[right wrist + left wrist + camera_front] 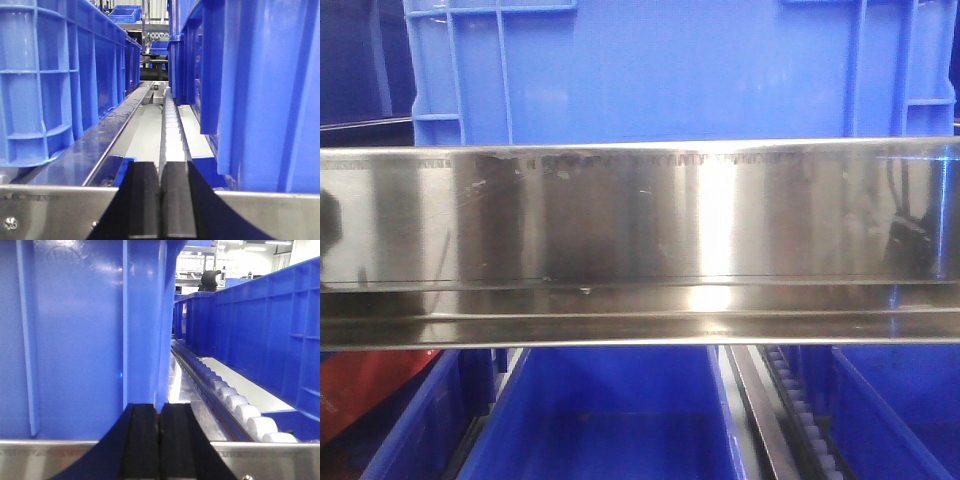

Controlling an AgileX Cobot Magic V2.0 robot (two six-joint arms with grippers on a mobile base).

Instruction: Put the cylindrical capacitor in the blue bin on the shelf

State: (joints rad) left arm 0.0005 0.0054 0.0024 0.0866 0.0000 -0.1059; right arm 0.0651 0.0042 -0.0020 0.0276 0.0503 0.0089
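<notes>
**Both grippers closed at the steel shelf, capacitor out of sight**

A broad brushed-metal front rail of the shelf (640, 240) ran straight across the front-facing view, with one blue bin (670, 70) standing above it at 12 o'clock and another blue bin (610, 420) open below at 6 o'clock. In the left wrist view, the left gripper (159, 440) sat at 6 o'clock with its black pads pressed together and nothing between them, just over the rail edge; a ribbed blue bin wall (75, 330) filled the 9 o'clock side and a row of white rollers (235, 407) ran off toward 1 o'clock. The right gripper (160, 200) was likewise pressed closed and empty at 6 o'clock, facing a roller track (170, 125) between two rows of blue bins. The cylindrical capacitor appeared in none of the three views.
</notes>
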